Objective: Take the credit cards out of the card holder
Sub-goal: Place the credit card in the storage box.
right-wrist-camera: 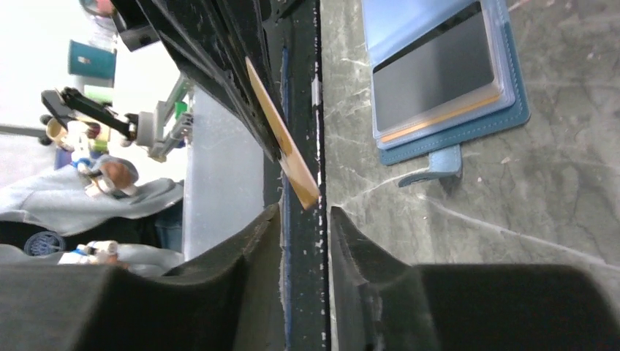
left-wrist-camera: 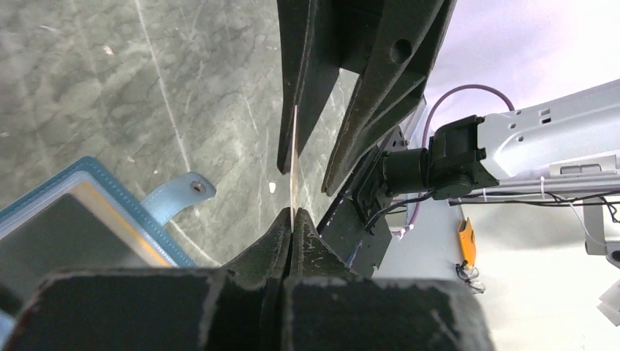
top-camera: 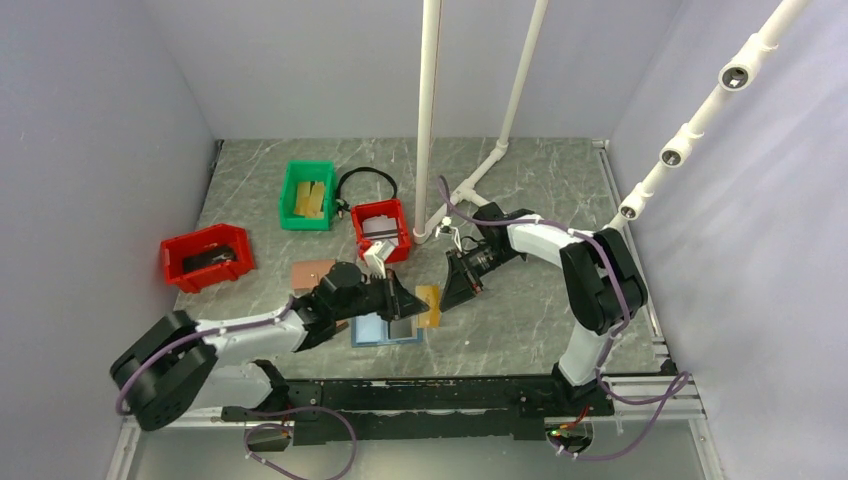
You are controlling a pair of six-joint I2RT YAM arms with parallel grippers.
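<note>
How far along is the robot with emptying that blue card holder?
Partway. The card holder lies open, and tan pieces in the green bin may be cards already removed. Now the left end effector pinches one credit card, its free end reaching the open right end effector. A gold edge in a holder pocket suggests at least one more remains.

I count two red bins: one red bin (top-camera: 172, 262) at the left, another red bin (top-camera: 380, 206) in the middle. Also one green bin (top-camera: 305, 168), one blue card holder (top-camera: 370, 332), one gold credit card (top-camera: 430, 305) outside it, two brown wallets (top-camera: 312, 272) and one black cable (top-camera: 365, 175).
</note>
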